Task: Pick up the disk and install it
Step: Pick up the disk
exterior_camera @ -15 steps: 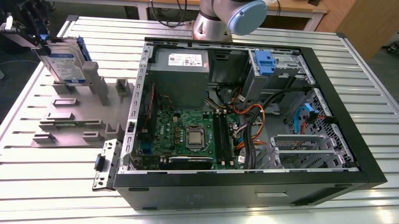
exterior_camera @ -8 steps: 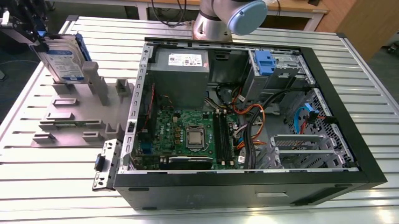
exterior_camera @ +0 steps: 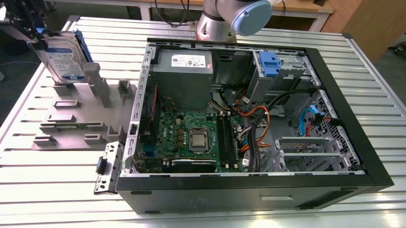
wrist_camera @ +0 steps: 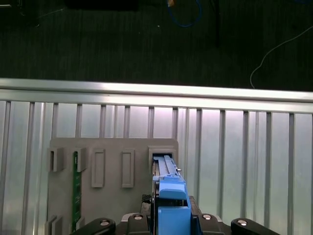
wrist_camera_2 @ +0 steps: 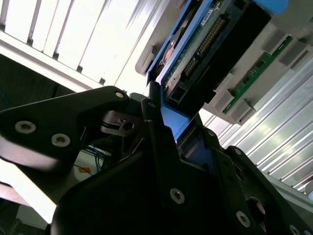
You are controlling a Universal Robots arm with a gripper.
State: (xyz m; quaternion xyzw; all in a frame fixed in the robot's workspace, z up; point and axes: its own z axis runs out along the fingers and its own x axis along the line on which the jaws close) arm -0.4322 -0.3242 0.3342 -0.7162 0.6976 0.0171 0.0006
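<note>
The disk (exterior_camera: 63,59) stands upright on edge at the exterior view's far left, its white-and-blue label facing the camera and its blue rail down the right side. Its lower edge is at a slot of the grey fixture (exterior_camera: 76,118); whether it still touches the slot I cannot tell. My gripper (exterior_camera: 38,38) grips the disk's upper end. In the first wrist view the blue carrier (wrist_camera: 171,200) sits clamped between the black fingers (wrist_camera: 139,218). In the second wrist view the disk's underside and circuit board (wrist_camera_2: 205,44) run out from my gripper (wrist_camera_2: 168,122), which is shut on it.
An open computer case (exterior_camera: 355,142) lies to the exterior view's right, with a grey power supply (exterior_camera: 184,71), a motherboard (exterior_camera: 190,137) and a drive bay holding a blue latch piece (exterior_camera: 269,64). A green board (wrist_camera: 76,186) stands in the fixture. The arm's base (exterior_camera: 228,19) is behind the case.
</note>
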